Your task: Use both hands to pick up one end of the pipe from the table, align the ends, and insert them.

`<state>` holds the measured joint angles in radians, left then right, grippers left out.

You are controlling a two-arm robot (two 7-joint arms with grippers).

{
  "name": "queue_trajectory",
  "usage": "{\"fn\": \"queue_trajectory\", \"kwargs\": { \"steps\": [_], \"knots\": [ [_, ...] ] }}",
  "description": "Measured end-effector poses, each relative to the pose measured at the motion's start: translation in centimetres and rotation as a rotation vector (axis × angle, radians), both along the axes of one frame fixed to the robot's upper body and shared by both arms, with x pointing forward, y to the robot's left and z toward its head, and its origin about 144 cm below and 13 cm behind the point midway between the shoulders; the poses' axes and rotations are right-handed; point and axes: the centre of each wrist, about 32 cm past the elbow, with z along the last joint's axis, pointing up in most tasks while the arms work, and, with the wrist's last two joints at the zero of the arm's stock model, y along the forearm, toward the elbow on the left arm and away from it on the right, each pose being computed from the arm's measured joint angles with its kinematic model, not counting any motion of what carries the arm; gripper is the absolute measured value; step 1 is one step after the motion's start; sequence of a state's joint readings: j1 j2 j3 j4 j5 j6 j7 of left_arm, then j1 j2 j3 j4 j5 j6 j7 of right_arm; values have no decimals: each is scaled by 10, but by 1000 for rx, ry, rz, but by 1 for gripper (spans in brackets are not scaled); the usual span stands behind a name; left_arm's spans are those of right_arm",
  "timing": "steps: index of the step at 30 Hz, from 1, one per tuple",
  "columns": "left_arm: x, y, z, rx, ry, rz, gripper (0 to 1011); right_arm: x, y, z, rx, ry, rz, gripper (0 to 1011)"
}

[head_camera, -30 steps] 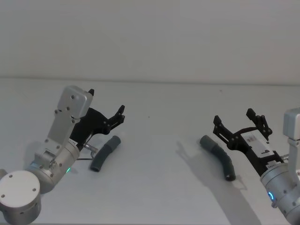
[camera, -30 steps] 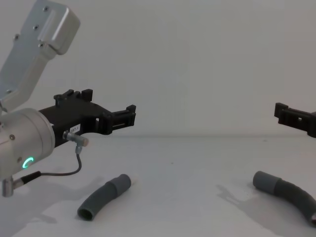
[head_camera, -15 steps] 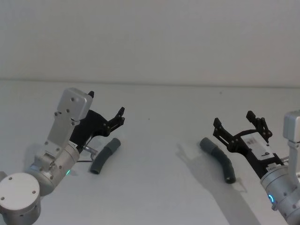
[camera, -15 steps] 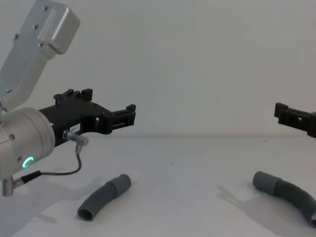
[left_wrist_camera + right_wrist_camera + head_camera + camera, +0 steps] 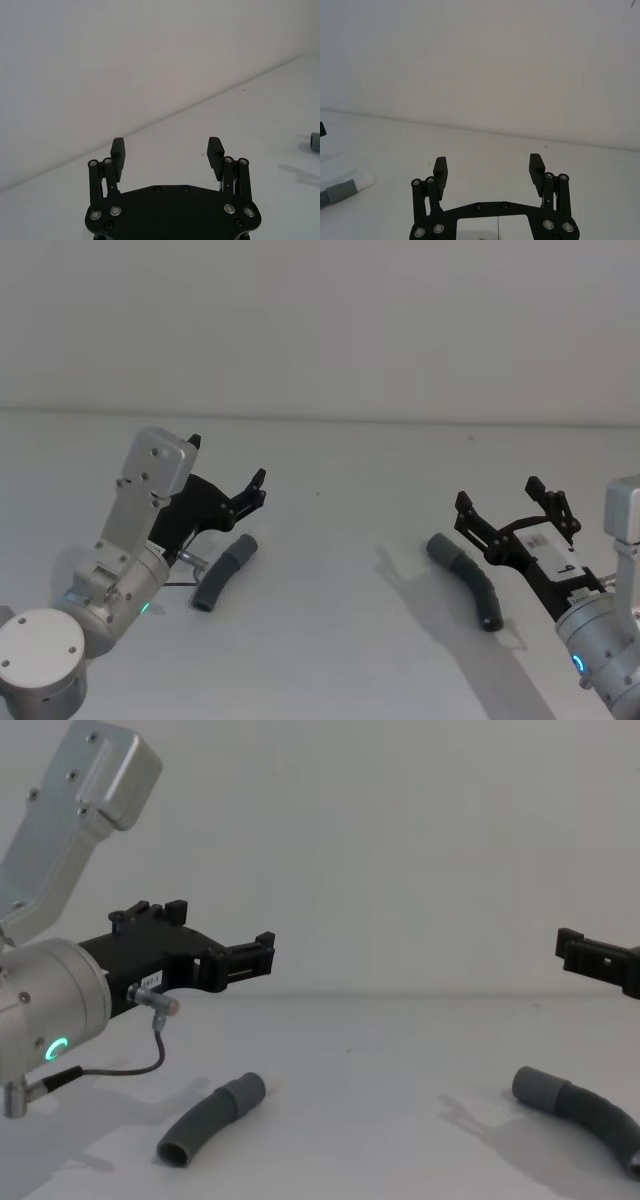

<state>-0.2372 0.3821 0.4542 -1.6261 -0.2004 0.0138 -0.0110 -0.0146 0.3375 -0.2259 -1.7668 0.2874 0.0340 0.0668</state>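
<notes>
Jaws spread: left gripper (image 5: 227,456) above left hose (image 5: 222,571), right gripper (image 5: 503,492) above right hose (image 5: 470,576).

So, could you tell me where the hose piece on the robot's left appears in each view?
Head view: hose piece, lower left.
Chest view: hose piece, bottom left.
Right wrist view: its white-tipped end, at the picture's edge.
Shared landmark: the open left hand above it.

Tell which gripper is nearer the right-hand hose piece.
Right. The right gripper hovers close above that hose piece; the left gripper hangs far off, over the other piece.
</notes>
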Motion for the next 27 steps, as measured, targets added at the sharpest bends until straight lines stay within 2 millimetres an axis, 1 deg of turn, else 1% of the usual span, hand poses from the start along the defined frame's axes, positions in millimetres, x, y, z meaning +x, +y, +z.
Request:
{"fn": "queue_trajectory", "kwargs": {
  "steps": [16, 27],
  "knots": [
    [0, 0, 0, 1, 3, 0, 1001, 0, 0, 0, 0, 0, 0, 1001],
    [-2, 6, 7, 37, 86, -8, 1001, 0, 0, 0, 0, 0, 0, 1001]
  ]
}}
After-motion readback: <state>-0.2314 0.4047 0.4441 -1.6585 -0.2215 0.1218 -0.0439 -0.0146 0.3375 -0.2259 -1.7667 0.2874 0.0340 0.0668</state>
